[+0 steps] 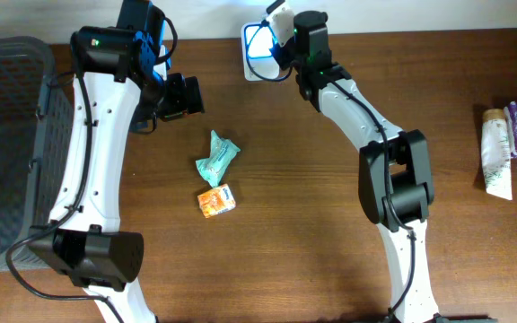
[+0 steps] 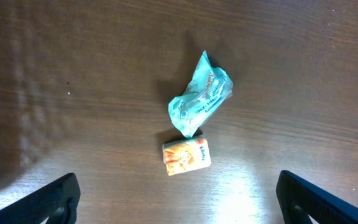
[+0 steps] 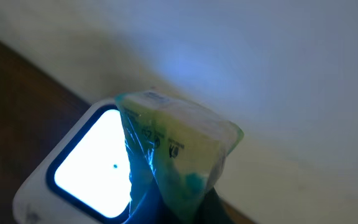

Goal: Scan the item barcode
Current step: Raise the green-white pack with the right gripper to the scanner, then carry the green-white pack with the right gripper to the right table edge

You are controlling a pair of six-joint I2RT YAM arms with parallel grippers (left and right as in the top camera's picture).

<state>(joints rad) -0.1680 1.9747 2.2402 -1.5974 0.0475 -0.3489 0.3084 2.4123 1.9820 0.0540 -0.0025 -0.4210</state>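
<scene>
- Right up against the scanner [image 1: 257, 56], at the back edge of the table [image 1: 330, 269], the right gripper [image 1: 282, 27] is clamped on a small clear-wrapped packet [image 3: 174, 148] with green and yellowish stuff inside.
- The packet sits just in front of the scanner's lit window. Whether it's touching or only nearly, I can't tell from the wrist view. The window glows bright and blue light spills over the wrap.
- My read is that this is the scan step itself, with the item presented to the reader. I can't tell if the barcode actually faces the window. Some small print shows on the side facing the camera, but it's too tiny to read.
- Next move, I'd guess: if there's no read, roll the wrist a bit so another face of the packet turns to the window, staying close. The wrap is crinkly and shiny, so glare could mess with the read.
- The left gripper [image 2: 178, 194] hangs with its fingers wide apart and holds nothing, well to the left of the scanner and nearer the front.
- Under it, a teal pouch [image 2: 201, 96] and an orange box [image 2: 186, 156] lie just beside each other. They're probably next in line, so the left arm looks staged to grab one.
</scene>
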